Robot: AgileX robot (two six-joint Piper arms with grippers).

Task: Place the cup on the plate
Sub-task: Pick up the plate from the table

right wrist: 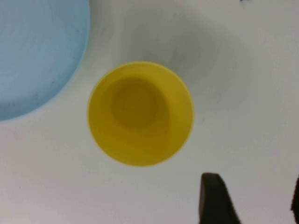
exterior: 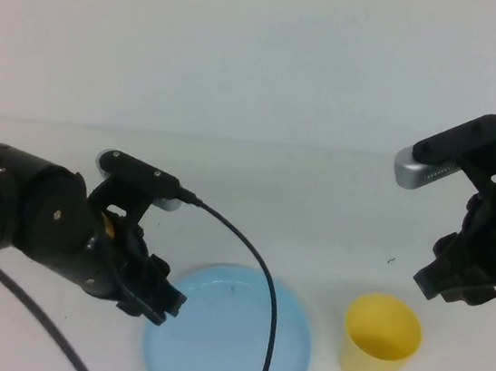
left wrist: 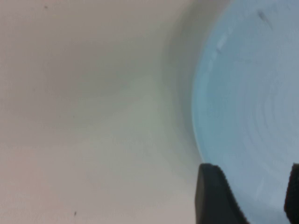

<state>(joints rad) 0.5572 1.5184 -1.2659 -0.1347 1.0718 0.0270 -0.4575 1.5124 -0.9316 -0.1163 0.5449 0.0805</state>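
Table (exterior: 268, 106), white and plain, held everything. The plate (exterior: 228, 334) lay near the front edge, about at the middle, and nothing was on it. The left gripper (exterior: 159, 302) hung low at the plate's left rim, fingers apart, holding nothing. The right gripper (exterior: 445, 285) was toward the right edge, above and just behind the cup (exterior: 381, 338), fingers also apart and holding nothing.

The cup stood upright, mouth up, just beside the plate on its right side, not touching it. It looked light, stiff and smooth, so probably it would slip or tip easily; a grasp across the wall below the rim seemed the safest.

The right wrist view showed the cup's bare inside, which the high view showed only in part, although its own fingertips (right wrist: 215, 198) were only partly visible. The left wrist view showed only the plate, table and its own fingertips.
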